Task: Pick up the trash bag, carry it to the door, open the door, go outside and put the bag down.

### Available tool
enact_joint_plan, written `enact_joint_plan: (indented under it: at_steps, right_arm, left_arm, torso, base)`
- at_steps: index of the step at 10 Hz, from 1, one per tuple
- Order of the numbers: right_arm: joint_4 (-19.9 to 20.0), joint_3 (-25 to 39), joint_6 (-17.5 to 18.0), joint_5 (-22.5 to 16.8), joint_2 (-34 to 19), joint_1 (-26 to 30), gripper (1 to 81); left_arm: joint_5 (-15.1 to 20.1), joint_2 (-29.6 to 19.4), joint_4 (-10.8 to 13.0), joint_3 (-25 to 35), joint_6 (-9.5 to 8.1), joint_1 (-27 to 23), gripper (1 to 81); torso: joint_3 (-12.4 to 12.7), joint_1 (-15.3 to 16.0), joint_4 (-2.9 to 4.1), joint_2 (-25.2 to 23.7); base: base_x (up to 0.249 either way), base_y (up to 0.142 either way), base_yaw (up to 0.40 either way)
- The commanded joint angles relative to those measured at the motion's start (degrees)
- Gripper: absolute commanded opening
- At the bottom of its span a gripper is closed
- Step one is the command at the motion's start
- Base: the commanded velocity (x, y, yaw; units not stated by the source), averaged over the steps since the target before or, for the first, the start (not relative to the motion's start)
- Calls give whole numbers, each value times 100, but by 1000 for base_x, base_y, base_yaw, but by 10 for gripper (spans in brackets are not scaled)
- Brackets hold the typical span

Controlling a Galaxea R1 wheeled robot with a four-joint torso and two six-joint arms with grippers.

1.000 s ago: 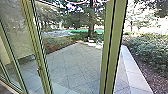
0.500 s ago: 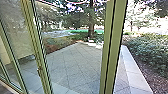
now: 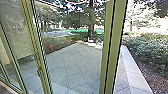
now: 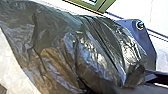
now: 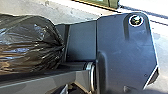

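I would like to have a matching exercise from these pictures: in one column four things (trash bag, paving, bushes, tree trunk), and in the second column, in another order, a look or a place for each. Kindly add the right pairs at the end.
Column 1
1. trash bag
2. paving
3. bushes
4. tree trunk

Column 2
A. upright, near the top middle of the head view
B. grey, flat and crossed by joint lines
C. leafy, at the right side of the head view
D. dark, creased and shiny

Right pairs: 1-D, 2-B, 3-C, 4-A
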Motion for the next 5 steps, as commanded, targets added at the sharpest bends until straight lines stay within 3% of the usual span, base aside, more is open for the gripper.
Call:
enact_joint_plan:
  at_steps: [1, 5]
  right_arm:
    - [-63, 62, -64, -429, 102, 251, 811]
    - [-63, 62, -64, -429, 102, 242, 811]
  left_arm:
    - [289, -20, 44, 22, 25, -380, 10]
    - [289, -29, 44, 22, 25, -380, 10]
  torso:
    - [0, 0, 0, 0]
    - [0, -2, 0, 0]
  base:
    - [0, 0, -266]
    - [0, 0, -275]
